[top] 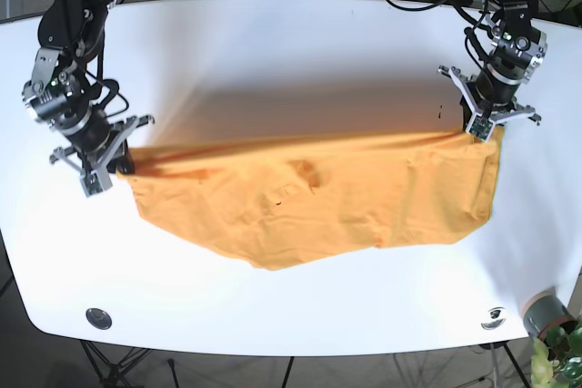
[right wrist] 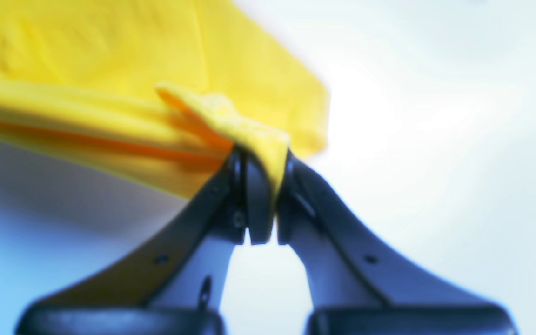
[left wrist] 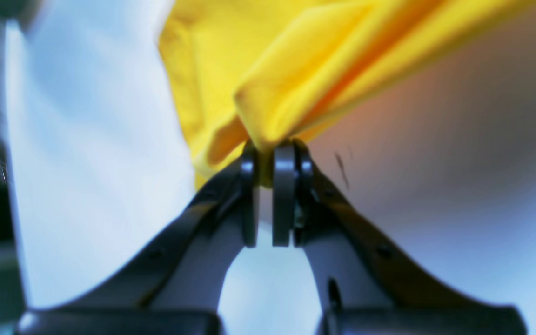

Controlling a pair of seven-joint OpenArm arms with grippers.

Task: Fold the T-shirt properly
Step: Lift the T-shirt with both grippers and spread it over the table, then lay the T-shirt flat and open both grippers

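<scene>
Between the two arms the T-shirt (top: 318, 202) hangs stretched — left gripper (left wrist: 264, 160) and right gripper (right wrist: 262, 158) each pinching a corner; no writing legible.

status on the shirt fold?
Left gripper and right gripper shut on shirt corners. Shirt stretched between them, lower part draped on table. Nothing in the way.

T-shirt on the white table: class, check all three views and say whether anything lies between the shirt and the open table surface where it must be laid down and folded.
Nothing visible does. The T-shirt hangs stretched between the left gripper and the right gripper, both shut on its top edge, and the table around it shows only bare white surface.
</scene>
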